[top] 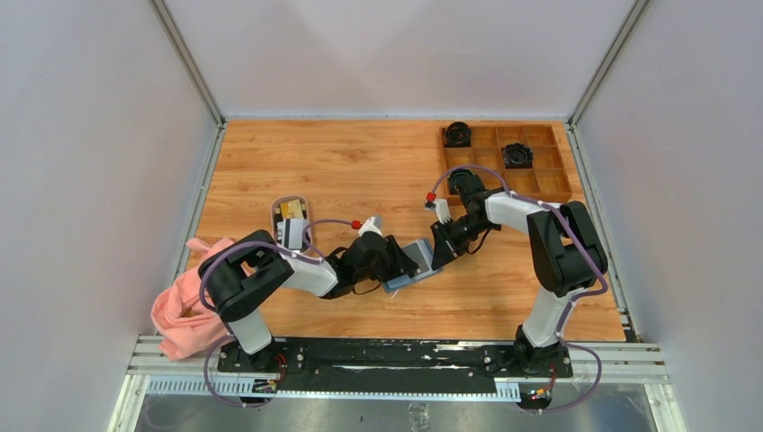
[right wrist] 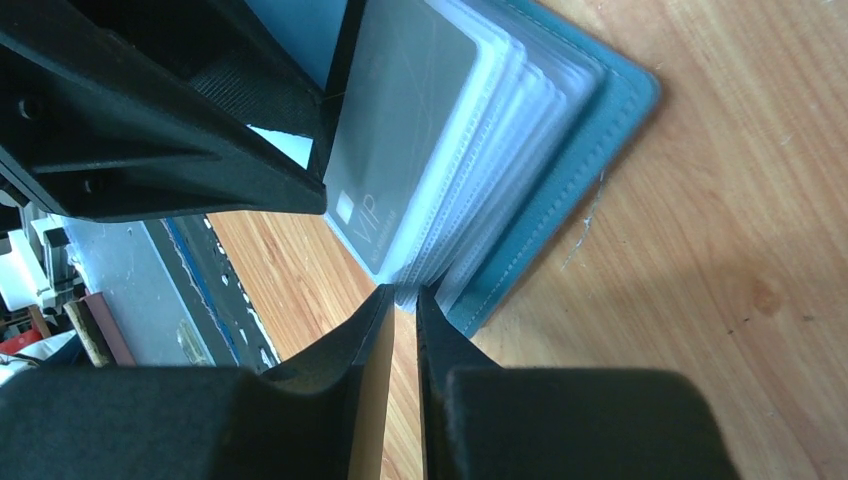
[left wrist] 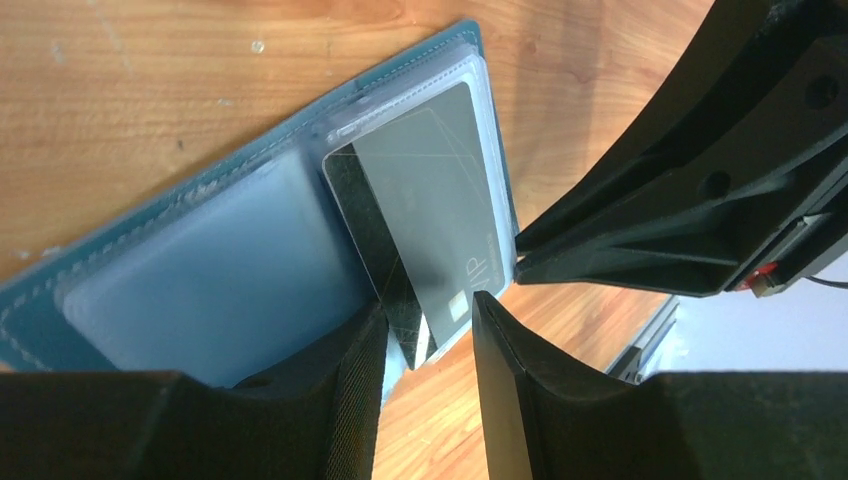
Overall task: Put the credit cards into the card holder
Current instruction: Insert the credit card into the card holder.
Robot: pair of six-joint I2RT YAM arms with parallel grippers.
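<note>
The teal card holder [top: 412, 266] lies open on the table between both grippers, its clear pockets [left wrist: 200, 270] facing up. A dark grey credit card [left wrist: 430, 210] marked VIP sits partly inside one pocket, its lower corner sticking out. My left gripper [left wrist: 430, 305] is open, with that corner just between its fingertips. My right gripper [right wrist: 402, 290] comes from the other side, its jaws nearly together on the edge of the clear pocket leaves [right wrist: 470, 180]. More credit cards [top: 290, 209], one of them yellowish, lie in the small oval white dish [top: 276, 216].
A brown wooden compartment tray [top: 549, 175] stands at the back right with three black round items [top: 457, 134] in it. A pink cloth [top: 184, 306] is bunched at the near left by the left arm's base. The table's front rail [top: 396, 360] runs along the near edge, some way in front of the card holder.
</note>
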